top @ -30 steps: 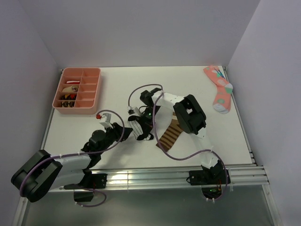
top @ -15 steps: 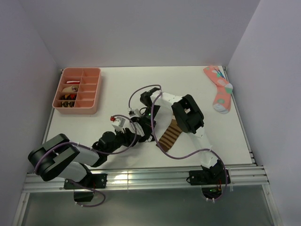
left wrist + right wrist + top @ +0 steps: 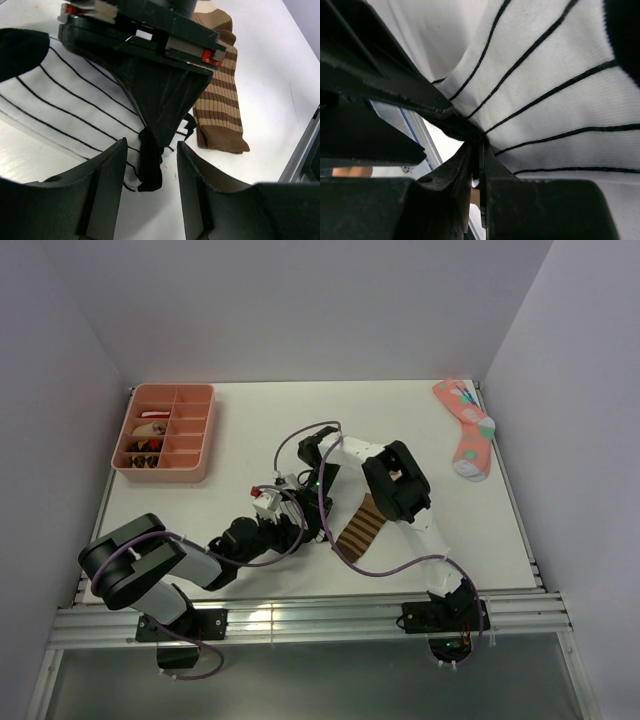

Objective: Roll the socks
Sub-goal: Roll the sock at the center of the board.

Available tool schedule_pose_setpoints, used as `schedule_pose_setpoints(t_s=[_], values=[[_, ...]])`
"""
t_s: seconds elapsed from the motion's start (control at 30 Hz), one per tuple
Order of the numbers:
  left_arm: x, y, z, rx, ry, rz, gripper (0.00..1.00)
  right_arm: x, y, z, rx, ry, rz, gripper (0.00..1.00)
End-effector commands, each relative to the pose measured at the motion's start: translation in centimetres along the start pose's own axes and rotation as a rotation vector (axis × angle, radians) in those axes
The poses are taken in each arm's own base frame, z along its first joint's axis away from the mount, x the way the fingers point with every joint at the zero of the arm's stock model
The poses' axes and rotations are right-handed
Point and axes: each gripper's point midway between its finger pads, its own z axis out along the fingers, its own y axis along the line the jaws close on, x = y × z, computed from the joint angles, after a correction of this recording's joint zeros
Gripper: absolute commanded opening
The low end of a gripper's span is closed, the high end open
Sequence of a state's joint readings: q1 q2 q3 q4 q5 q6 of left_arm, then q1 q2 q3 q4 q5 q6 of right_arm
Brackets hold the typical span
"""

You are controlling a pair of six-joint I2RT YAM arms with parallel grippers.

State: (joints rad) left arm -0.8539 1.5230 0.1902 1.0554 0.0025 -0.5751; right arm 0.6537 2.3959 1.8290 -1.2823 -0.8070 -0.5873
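The white sock with thin black stripes [image 3: 75,110] lies flat on the table. My right gripper [image 3: 476,146] is shut on its black cuff [image 3: 150,167] and pinches it just above the table. It also shows in the left wrist view [image 3: 150,125], pointing down. My left gripper [image 3: 150,146] is open, with its fingers [image 3: 107,190] on either side of that cuff and not touching it. The brown-and-tan striped sock [image 3: 362,525] lies flat just right of both grippers [image 3: 300,523]. In the top view the arms hide most of the white sock.
A pink compartment tray [image 3: 166,432] with small items stands at the back left. A pink sock with coloured dots and a teal toe [image 3: 466,438] lies at the back right. The table's front rail [image 3: 300,615] is in front of the grippers.
My left arm has swung right and forward, and its open gripper has come up to the right gripper and the sock cuff. The right gripper has stayed shut on the cuff.
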Motion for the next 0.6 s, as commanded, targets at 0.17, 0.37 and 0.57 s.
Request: schedule_pose_setpoints(t_s=[0.17,0.37,0.57], values=[[-0.4,0.0,0.8,-0.032,-0.01,0.063,0.5,-0.1,-0.7,0.2,0.004,0.023,0.03,0.09],[0.6,0.7,0.7,-0.073,0.014,0.075,0.49,-0.1,-0.4,0.2,-0.006,0.025,0.035,0.09],[1.5,0.9,0.8,-0.086,0.038,0.08,0.49,-0.1,-0.5,0.3,-0.008,0.025,0.037,0.09]])
